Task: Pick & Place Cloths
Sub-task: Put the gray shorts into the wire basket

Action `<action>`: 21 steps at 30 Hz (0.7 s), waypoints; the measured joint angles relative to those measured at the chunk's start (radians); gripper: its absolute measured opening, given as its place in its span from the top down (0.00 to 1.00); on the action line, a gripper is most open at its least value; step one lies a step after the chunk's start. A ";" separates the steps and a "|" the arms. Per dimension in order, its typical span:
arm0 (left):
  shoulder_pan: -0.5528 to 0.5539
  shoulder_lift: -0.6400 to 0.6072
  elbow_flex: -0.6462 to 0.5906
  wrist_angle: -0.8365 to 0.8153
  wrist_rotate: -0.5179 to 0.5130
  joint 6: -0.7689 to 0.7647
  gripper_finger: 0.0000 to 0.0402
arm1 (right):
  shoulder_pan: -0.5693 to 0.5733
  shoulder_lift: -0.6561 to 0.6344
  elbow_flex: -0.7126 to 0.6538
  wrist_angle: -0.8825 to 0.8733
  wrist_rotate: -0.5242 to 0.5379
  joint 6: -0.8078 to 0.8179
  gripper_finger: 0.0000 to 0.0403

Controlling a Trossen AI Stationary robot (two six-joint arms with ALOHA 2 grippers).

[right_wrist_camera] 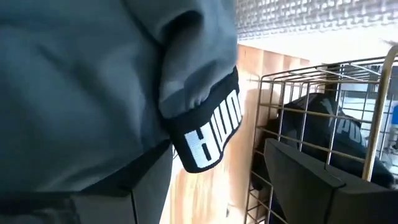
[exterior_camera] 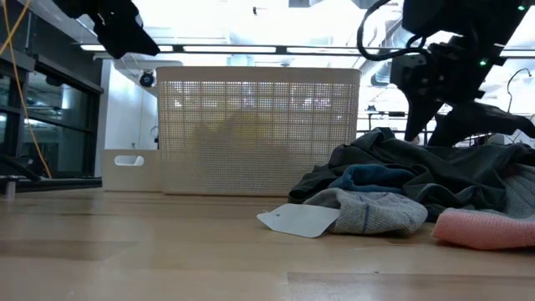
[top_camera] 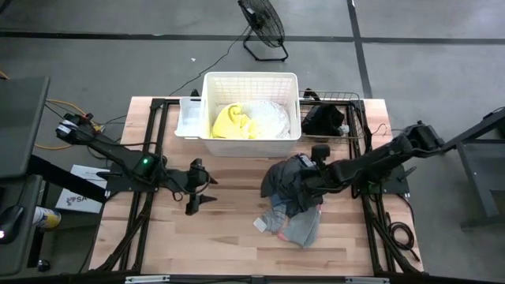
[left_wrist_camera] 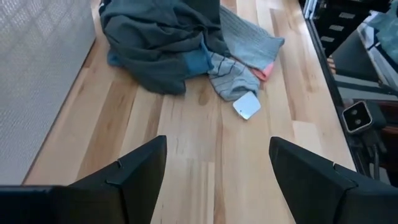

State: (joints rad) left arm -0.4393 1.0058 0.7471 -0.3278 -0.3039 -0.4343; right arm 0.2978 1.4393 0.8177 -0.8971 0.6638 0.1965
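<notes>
A heap of cloths [top_camera: 290, 201] lies on the wooden table right of centre. A dark grey one [top_camera: 280, 177] is on top, with blue, striped grey [exterior_camera: 368, 209] and pink [exterior_camera: 485, 227] ones under it. My right gripper [top_camera: 304, 180] hovers open, slanting down at the top of the heap [exterior_camera: 401, 142]. The dark grey cloth's black band with white letters [right_wrist_camera: 208, 134] shows between its fingers. My left gripper [top_camera: 209, 192] stands open and holds nothing, left of the heap and above bare table [left_wrist_camera: 217, 142]. A yellow cloth [top_camera: 233, 122] and a white one [top_camera: 268, 118] lie in the white basket [top_camera: 251, 76]. My right gripper stands with its fingers at the top fold of the dark grey cloth [right_wrist_camera: 93, 74], coming from the right and slanting down. The cloth shows behind one finger in the right wrist view. I cannot tell whether the gripper touches it.
A wire basket [top_camera: 359, 99] at the far right holds a black cloth [top_camera: 323, 118]. A white tag [top_camera: 260, 225] lies at the heap's near left edge. The white basket's wall [left_wrist_camera: 37, 74] runs along the far side. Bare wood stretches across the table's left and near parts.
</notes>
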 joint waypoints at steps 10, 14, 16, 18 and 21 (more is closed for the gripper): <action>0.000 0.000 0.000 0.005 0.005 0.001 0.30 | -0.051 0.072 0.000 0.033 -0.064 -0.037 0.40; 0.000 0.000 0.000 0.004 0.005 0.001 0.30 | -0.054 0.090 0.000 0.039 -0.066 -0.038 0.44; 0.000 0.000 0.000 0.004 0.005 0.002 0.30 | -0.056 0.090 0.000 0.039 -0.067 -0.037 0.48; 0.000 0.000 0.000 0.004 0.005 0.002 0.30 | -0.061 0.090 0.000 0.039 -0.067 -0.037 0.52; 0.000 0.000 0.000 0.004 0.005 0.002 0.30 | -0.066 0.090 0.000 0.037 -0.066 -0.018 0.59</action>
State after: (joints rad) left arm -0.4393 1.0058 0.7471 -0.3237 -0.2985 -0.4320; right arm 0.2322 1.5295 0.8177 -0.8599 0.5976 0.1787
